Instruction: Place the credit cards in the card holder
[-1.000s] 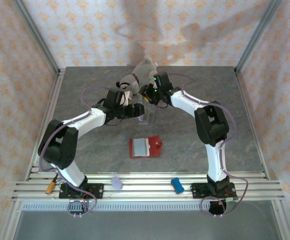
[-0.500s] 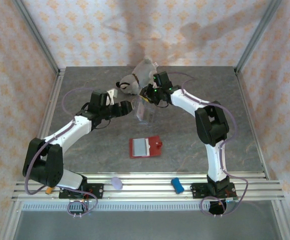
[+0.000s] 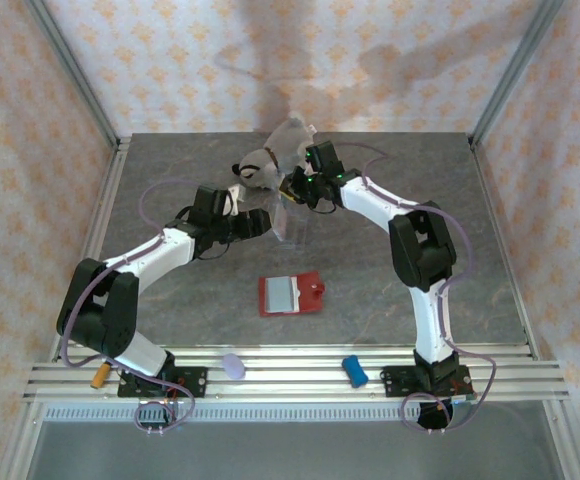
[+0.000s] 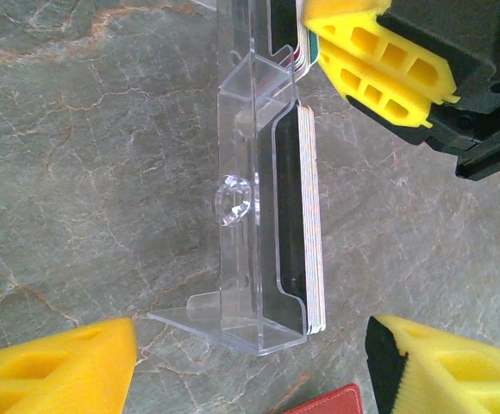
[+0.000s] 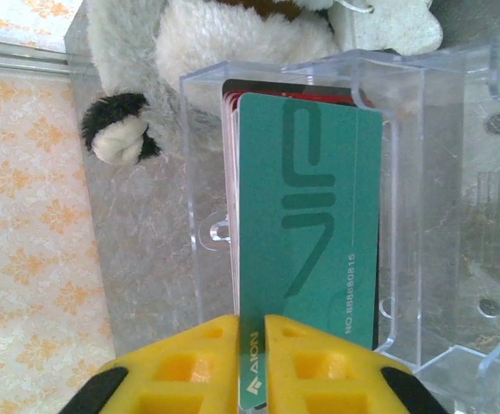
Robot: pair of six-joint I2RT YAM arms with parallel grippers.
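- Right gripper (image 5: pixel 250 345) pinching the near short edge of teal-green plastic credit card (image 5: pixel 310 216); card sitting frontmost in clear plastic case (image 5: pixel 440 172), stack of other cards (image 4: pixel 312 216) sitting behind.
- Left gripper (image 4: pixel 250 379) spread, yellow foam fingers straddling case end, not touching.
- Judging: sliding card straight along slot, no twisting, avoids tipping case; left gripper bracing case would help.
- Red square leather-like card holder (image 3: pixel 290 294) lying open on grey stone-pattern bench (image 3: pixel 200 300), at 6 o'clock of case, open room between.
- Grey-white plush toy (image 3: pixel 275 155) crowding case at 12 o'clock.
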